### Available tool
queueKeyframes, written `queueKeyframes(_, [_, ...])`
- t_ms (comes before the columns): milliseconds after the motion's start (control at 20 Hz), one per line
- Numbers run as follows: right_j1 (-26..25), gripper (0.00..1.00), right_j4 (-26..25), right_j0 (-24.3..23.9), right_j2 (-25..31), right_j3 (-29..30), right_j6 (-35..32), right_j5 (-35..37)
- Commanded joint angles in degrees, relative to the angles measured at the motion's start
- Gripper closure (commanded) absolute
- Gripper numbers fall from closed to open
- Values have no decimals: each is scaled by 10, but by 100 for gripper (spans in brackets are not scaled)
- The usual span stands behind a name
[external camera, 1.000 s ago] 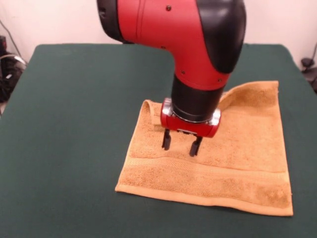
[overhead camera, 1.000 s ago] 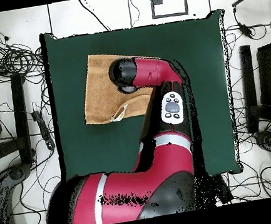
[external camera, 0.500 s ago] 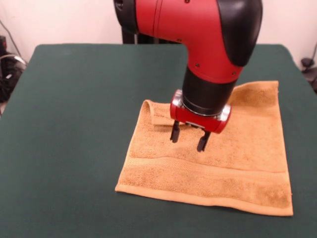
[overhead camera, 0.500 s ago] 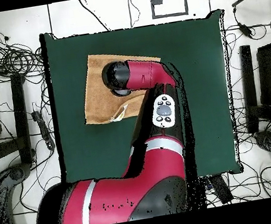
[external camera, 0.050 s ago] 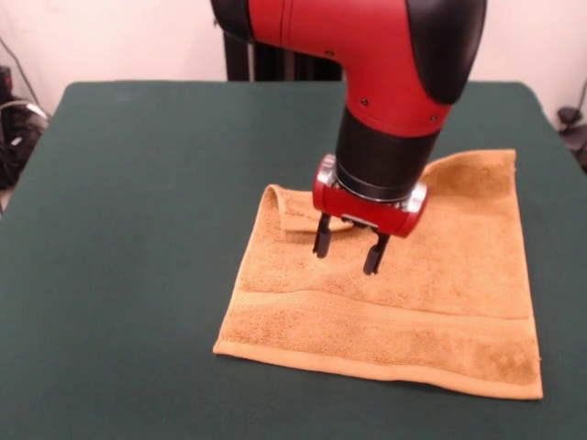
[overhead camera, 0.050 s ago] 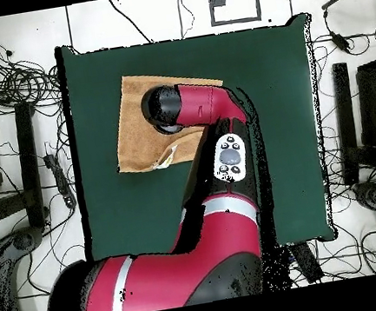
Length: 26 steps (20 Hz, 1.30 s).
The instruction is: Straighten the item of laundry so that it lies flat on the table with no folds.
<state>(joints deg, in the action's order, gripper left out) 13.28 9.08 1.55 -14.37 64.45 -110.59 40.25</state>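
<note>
The golden-orange towel, the item of laundry, lies on the dark green table right of centre in the front view. Its far edge is folded over toward the front, with a rolled flap at the far left corner. My gripper hangs open just above the towel, beside that flap, with nothing between its fingers. In the overhead view the arm covers much of the towel, and the folded edge with a pale strip shows at the towel's lower side.
Cables and stands surround the table on the floor in the overhead view. Dark equipment sits off the table's left edge in the front view.
The arm has shifted slightly sideways and lifted a little; the gripper stays open. The towel has not moved.
</note>
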Motion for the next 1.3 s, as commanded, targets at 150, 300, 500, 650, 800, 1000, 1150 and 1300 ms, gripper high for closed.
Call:
queueKeyframes(150, [-4,0,16,14,12,53,-149,-26])
queueKeyframes(300, [-5,0,16,14,11,53,-152,-27])
queueKeyframes(500, [-8,0,13,11,9,39,-144,-17])
queueKeyframes(650, [-11,0,13,11,5,21,-142,-3])
queueKeyframes(800, [-5,0,11,12,2,17,-140,5])
queueKeyframes(1000, [7,0,11,12,-2,18,-139,11])
queueKeyframes(1150, [25,0,10,15,-10,23,-139,20])
queueKeyframes(1300, [47,0,9,21,-19,37,-142,17])
